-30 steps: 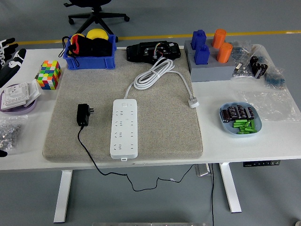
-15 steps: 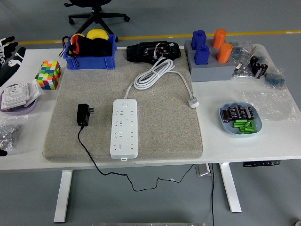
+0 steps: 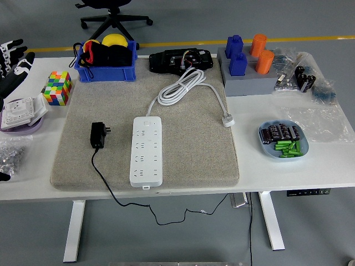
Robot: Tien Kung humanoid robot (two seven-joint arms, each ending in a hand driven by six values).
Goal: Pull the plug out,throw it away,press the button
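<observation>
Your left hand [image 3: 12, 64] is hovering at the frame's upper left, fingers spread and holding nothing. The black plug [image 3: 98, 134] is lying unplugged beside the power strip [image 3: 147, 150], so pressing the button appears to be outstanding.

The left hand [image 3: 12, 64] is cut off by the picture's left edge, as is the purple tray [image 3: 22, 126] below it.

The white surface [image 3: 288, 166] carries a grey mat [image 3: 188, 155] at its middle, a blue bin [image 3: 105, 72], a colourful cube [image 3: 57, 87], and a blue dish [image 3: 265, 145].
</observation>
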